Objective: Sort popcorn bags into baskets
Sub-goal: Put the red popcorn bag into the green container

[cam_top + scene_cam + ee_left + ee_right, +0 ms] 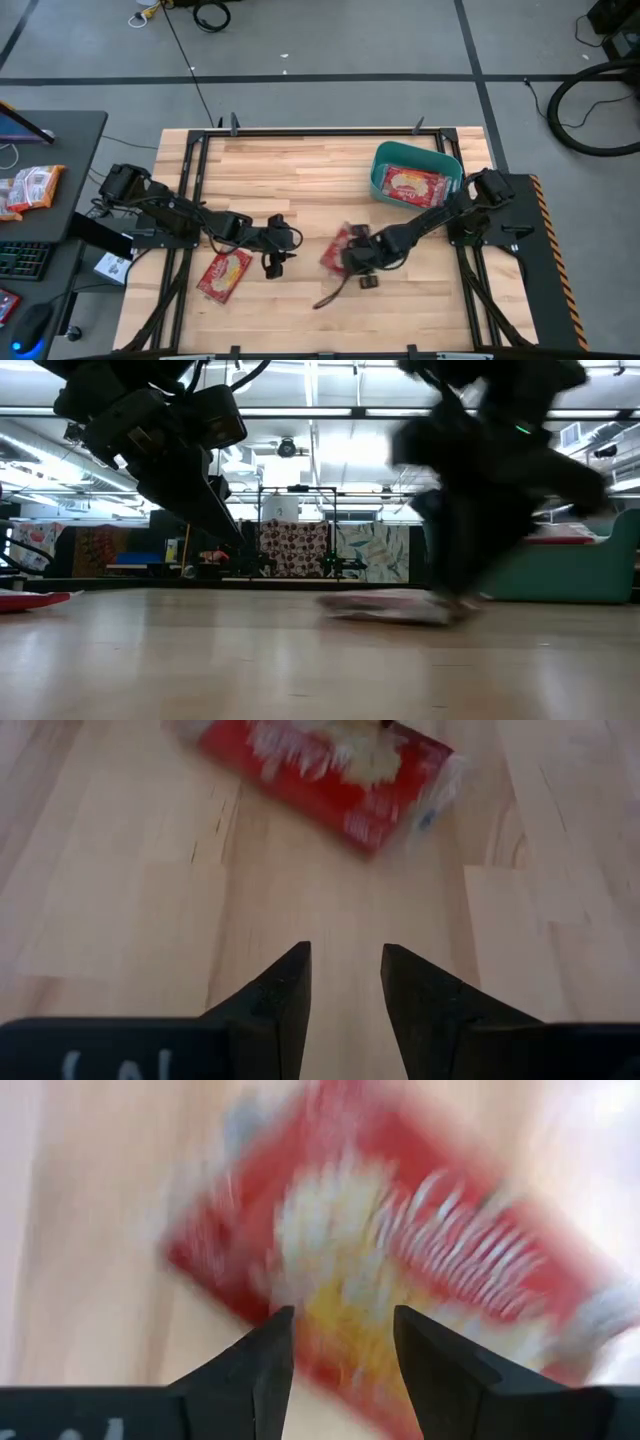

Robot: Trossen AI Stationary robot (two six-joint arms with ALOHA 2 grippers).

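Note:
One red popcorn bag (pixel 338 248) lies flat near the middle of the table, also in the low view (pixel 385 606) and, blurred, in the right wrist view (pixel 400 1250). My right gripper (pixel 358 262) (pixel 340 1345) is open, with its fingers low over this bag. My left gripper (pixel 281 248) (pixel 345 985) is open above bare wood just left of that bag (pixel 330 770). A second red bag (pixel 225 274) lies flat near the table's near-left part. A third bag (pixel 412 185) rests inside the teal basket (pixel 382 160) at the far right. My right gripper's open fingers (pixel 265 1365) stand over the middle bag, coming down from above at a slant from the table's right. The picture is smeared here, so I cannot tell whether they touch it. The bag lies flat on the table.
A dark desk left of the table holds orange-and-white packets (pixel 30 188) and a keyboard (pixel 22 260). Bare wood lies across the table's far half and near-right part. The low view shows the basket (pixel 590 570) at the right.

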